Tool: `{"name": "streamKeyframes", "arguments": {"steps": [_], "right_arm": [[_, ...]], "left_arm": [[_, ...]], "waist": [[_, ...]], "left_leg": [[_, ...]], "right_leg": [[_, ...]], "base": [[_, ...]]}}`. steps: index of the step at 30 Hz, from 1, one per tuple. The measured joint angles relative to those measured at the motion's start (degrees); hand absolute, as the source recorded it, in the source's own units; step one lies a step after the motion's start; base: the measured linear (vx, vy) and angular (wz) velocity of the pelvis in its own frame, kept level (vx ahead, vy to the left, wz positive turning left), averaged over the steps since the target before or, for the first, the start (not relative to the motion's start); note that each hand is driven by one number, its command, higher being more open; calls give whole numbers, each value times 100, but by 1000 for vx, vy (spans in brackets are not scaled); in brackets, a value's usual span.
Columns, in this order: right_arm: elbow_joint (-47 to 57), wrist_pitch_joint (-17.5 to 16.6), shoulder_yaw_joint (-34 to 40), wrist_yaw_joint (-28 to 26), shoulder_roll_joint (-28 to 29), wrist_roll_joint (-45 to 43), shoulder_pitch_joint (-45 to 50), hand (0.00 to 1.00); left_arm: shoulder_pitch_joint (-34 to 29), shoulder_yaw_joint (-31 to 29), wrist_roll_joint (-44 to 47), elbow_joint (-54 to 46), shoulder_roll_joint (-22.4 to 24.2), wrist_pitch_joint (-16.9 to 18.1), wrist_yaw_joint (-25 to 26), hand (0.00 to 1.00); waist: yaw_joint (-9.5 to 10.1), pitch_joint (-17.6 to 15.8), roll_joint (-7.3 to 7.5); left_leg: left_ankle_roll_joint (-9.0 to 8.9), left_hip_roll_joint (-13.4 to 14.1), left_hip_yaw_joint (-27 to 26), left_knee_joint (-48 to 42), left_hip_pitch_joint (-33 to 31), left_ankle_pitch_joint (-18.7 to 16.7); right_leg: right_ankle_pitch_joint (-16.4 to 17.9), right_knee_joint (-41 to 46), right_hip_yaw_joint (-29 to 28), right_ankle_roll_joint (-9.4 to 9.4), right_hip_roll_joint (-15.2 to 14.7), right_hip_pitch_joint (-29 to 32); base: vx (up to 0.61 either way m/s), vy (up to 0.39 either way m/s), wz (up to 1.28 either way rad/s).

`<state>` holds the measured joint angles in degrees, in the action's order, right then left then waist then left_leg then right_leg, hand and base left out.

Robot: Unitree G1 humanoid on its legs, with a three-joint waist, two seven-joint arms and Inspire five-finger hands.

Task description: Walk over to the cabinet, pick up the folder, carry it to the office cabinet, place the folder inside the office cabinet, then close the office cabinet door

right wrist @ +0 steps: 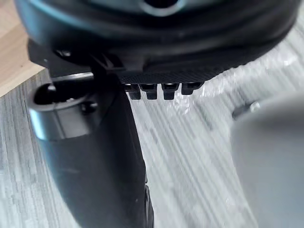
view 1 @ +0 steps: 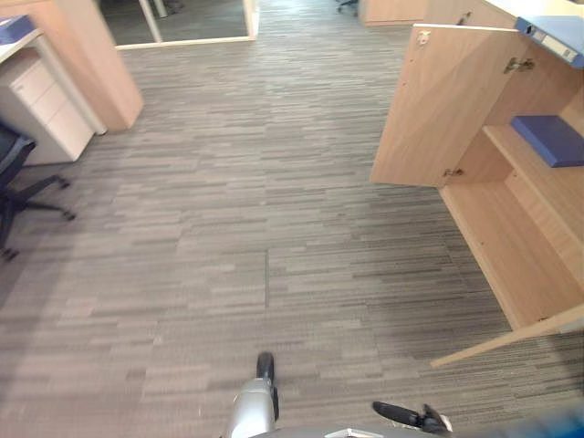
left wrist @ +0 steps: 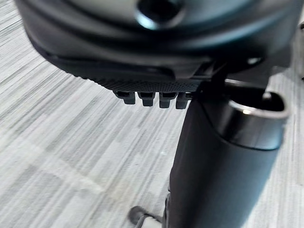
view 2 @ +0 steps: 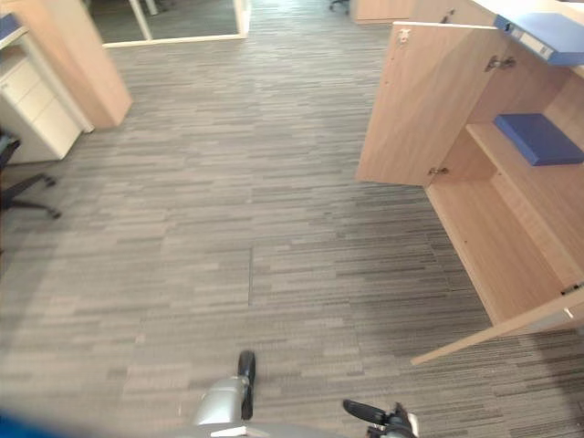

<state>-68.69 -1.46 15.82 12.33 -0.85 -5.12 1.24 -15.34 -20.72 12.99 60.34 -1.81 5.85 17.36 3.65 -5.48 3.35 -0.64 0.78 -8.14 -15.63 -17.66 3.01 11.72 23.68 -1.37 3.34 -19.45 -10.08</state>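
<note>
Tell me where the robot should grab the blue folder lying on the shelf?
Probably its front edge, facing the open doors. The blue folder lies flat on the shelf, with the cabinet walls behind and beside it, so a hand likely has to slide in level from the front and pinch that edge.

I can read no writing anywhere here. The blue folder [view 1: 566, 29] lying on the top of the office cabinet [view 1: 534, 255] has a white label [view 1: 555, 44] along its spine, but the print on it is too small for me to make out. A small pale sticker [view 1: 423, 37] sits at the upper corner of the open cabinet door [view 1: 433, 109], away from the hinges. I cannot read that either.
</note>
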Motion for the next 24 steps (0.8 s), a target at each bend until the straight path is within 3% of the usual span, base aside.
{"name": "streamKeyframes", "arguments": {"steps": [1,2,3,4,5,6,8,9,11,13,14,15,17,18,19,20,21,22,23,24], "right_arm": [[30,19,48,-13,-7,0,6,100],[180,10,41,-10,-68,2,23,100],[250,9,40,-11,-101,-2,-15,100],[392,0,22,-7,-146,-1,-76,100],[460,-10,-26,1,-175,-3,-95,100],[579,-86,-159,8,-208,-3,-190,100],[790,-162,-305,6,-146,-6,-297,100],[951,-182,-436,-18,-112,-2,-328,100],[1042,-194,-521,-38,-94,1,-312,100],[1052,-191,-575,-38,-61,2,-320,100],[1057,-183,-573,-50,-70,9,-336,100],[1053,-183,-568,-48,-77,10,-323,100],[1045,-181,-564,-61,-74,10,-298,100],[1035,-180,-507,-77,-78,14,-264,100],[1001,-183,-285,-82,-37,28,-246,100],[997,-183,-121,-80,-6,21,-154,100],[1065,-179,-106,-82,8,-5,-19,100],[1073,-197,-111,-85,-26,-29,67,100],[1016,-194,-121,-89,-121,-185,127,100],[974,-178,-120,-97,-135,-190,121,100]], "left_arm": [[-5,4,78,-33,-15,19,-23,100],[10,35,203,-138,17,47,-56,100],[53,64,222,-192,24,63,-92,100],[181,187,211,-264,5,98,-173,100],[241,258,187,-295,-3,121,-208,100],[384,451,-43,-291,-36,159,-315,100],[570,658,-243,-260,-108,136,-445,100],[671,806,-363,-267,-162,133,-509,100],[809,930,-530,-266,-200,116,-553,100],[1019,1130,-688,-265,-187,114,-583,100],[1071,1194,-713,-263,-175,107,-599,100],[1053,1240,-720,-270,-142,107,-602,100],[1066,1245,-730,-266,-132,102,-610,100],[1028,1246,-736,-246,-125,100,-615,100],[1046,1204,-728,-212,-105,92,-688,100],[1037,924,-625,-216,-17,76,-770,100],[979,578,-409,-273,68,45,-799,100],[923,402,-147,-296,152,38,-800,100],[838,202,365,-289,212,32,-829,100],[827,187,464,-290,184,34,-859,100]], "waist": [[-3,27,-3],[-50,65,-55],[-104,54,-68],[-163,15,-105],[-169,-17,-161],[-240,-111,-273],[-342,-300,-358],[-418,-419,-360],[-432,-465,-345],[-440,-557,-262],[-445,-619,-234],[-443,-625,-237],[-445,-619,-217],[-456,-598,-258],[-491,-606,-250],[-587,-625,-278],[-592,-635,-395],[-559,-598,-496],[-417,-545,-598],[-388,-549,-585]], "left_leg": [[184,-236,-158,-3,371,-286],[337,-432,-236,134,705,-493],[416,-529,-236,205,867,-556],[480,-633,-196,414,1190,-604],[496,-642,-175,551,1350,-627],[511,-581,-163,870,1751,-655],[478,-491,-197,1173,2218,-679],[434,-470,-213,1277,2462,-706],[325,-477,-243,1374,2632,-780],[243,-476,-251,1527,2855,-937],[164,-437,-257,1527,2976,-1077],[84,-367,-263,1484,3054,-1216],[-156,-138,-290,1301,3175,-1522],[-287,20,-337,1192,3198,-1606],[-413,253,-387,487,2980,-1681],[-521,620,-418,-945,2536,-1746],[-387,1025,-506,-2320,2132,-1561],[-224,1338,-568,-3147,1876,-1212],[-172,1764,-538,-4561,1408,-1094],[-205,1807,-513,-4867,1254,-1130]], "right_leg": [[-631,896,40,-296,-299,305],[-1484,1789,275,-717,-627,635],[-1621,2339,448,-798,-793,869],[-1482,3238,825,-861,-935,1324],[-1281,3537,1043,-877,-921,1505],[-615,3829,1598,-740,-711,1873],[-8,3435,2237,-355,-296,2155],[181,2642,2573,-156,11,2240],[166,1418,2779,-153,340,2397],[-276,-61,2847,-235,595,2588],[-718,-506,2911,-376,621,2602],[-933,-550,2991,-484,632,2586],[-1093,-366,3105,-716,761,2539],[-895,-241,3148,-889,881,2511],[-683,-247,3229,-914,1042,2377],[-565,-495,3300,-905,1310,2021],[-508,-743,3235,-939,1642,1659],[-472,-907,3117,-984,1891,1450],[-347,-1076,2623,-1164,2304,1051],[-291,-1111,2432,-1203,2368,899]], "base": [[592,429,-22],[561,420,-10],[503,387,8],[360,264,7],[483,319,-9],[369,217,-20],[363,152,-24],[368,65,-20],[232,5,-4],[263,-46,8],[323,-95,-3],[374,-149,-14],[413,-194,-16],[403,-215,-10],[582,-414,-3],[465,-375,-15],[469,-372,-39],[510,-215,-135],[526,-151,-156],[653,-104,-190]]}}
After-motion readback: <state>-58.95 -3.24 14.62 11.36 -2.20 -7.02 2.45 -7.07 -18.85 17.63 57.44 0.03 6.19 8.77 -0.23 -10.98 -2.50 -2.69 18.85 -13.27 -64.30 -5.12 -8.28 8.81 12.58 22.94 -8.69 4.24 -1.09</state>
